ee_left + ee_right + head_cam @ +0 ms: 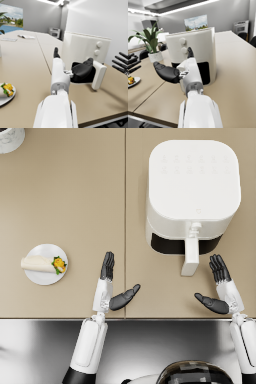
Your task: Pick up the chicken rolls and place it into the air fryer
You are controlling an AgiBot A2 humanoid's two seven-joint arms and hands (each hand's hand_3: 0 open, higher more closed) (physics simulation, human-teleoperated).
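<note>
Resting on a small white plate (46,273) at the left of the beige worktop (75,203), the chicken roll (42,263) lies on its side, a pale wrap with yellow and green filling showing at the end nearer the robot's middle. The left hand (111,289) hovers over the worktop to the right of the plate, well apart from it, fingers straight and thumb splayed out, holding nothing. The right hand (219,289) is likewise spread and empty, just beside the handle (190,255) of the white air fryer (192,193), whose dark front opening shows beneath the body.

Judging by its look, the roll should be light and soft: a thin flexible wrap around loose filling, likely to sag or unroll if taken by one end and to squash or spill at the open end if pinched hard. The safer hold seems to be across the middle of its length, fingers on one long side and thumb on the other, with gentle pressure and the roll kept level. The plate is shallow, so fingers may need to slide in low beside the wrap, and the plate could skid if nudged. The left hand is the nearer one for this pick. A pale round container (10,138) sits at the far left corner.
</note>
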